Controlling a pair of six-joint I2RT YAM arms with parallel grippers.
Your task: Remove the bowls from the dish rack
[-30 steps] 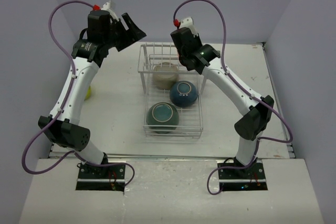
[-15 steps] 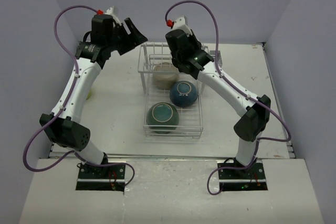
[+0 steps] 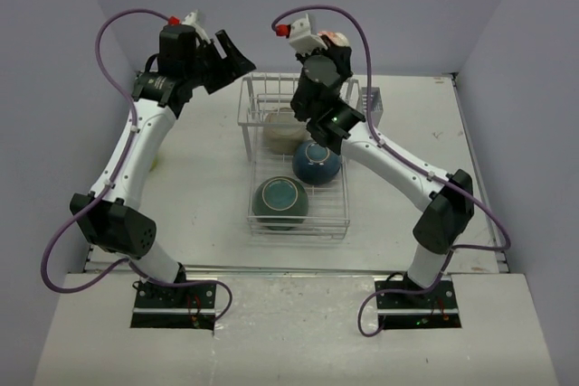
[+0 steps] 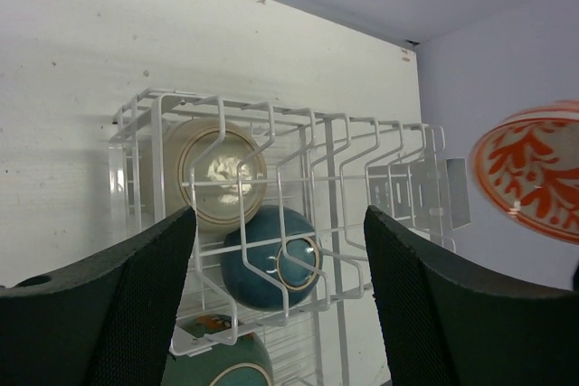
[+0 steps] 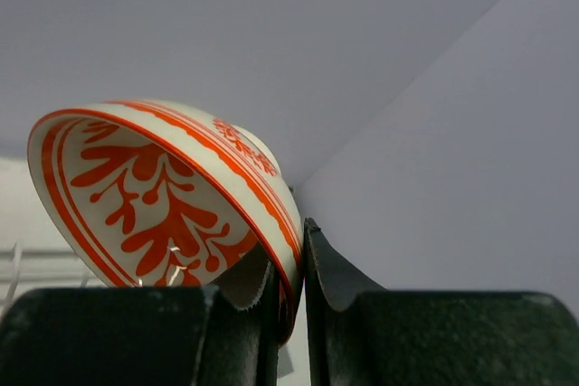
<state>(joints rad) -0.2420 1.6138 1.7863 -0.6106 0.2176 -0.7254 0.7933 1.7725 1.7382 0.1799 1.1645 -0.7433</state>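
White table (image 3: 208, 187) and pale purple walls (image 3: 425, 6) fill the top view; the white wire dish rack (image 3: 327, 210) sits in the middle of the frame; three bowls lie in it: a cream bowl (image 3: 282, 130) highest, a dark blue bowl (image 3: 317, 161) below it, a teal bowl (image 3: 281, 201) lowest. The right gripper (image 5: 289, 259) pinches the rim of the white bowl (image 5: 154, 196) with orange-red leaves, tilted, up at the top middle; the left gripper (image 4: 279, 214), upper left, is spread wide and holds nothing.
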